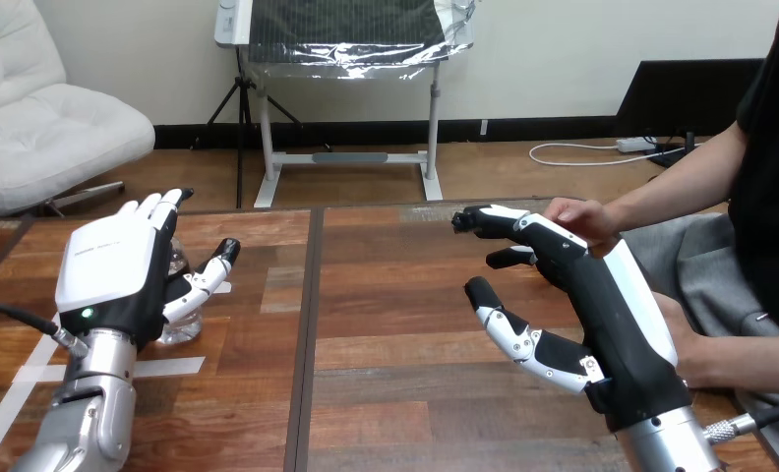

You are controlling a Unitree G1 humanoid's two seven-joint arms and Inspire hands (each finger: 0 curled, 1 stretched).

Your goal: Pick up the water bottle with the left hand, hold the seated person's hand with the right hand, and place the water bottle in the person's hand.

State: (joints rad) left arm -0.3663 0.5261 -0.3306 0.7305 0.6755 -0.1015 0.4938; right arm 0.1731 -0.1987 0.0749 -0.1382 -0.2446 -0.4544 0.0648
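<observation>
At the frame's left, the upright water bottle (181,326) is bracketed, not yet gripped, between the open left hand's (110,270) straight fingers and thumb.

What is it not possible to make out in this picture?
1. Head view: the water bottle is mostly hidden behind the left hand; contact cannot be told.
2. Head view: the right hand covers part of the person's hand; whether they touch is unclear.
</observation>
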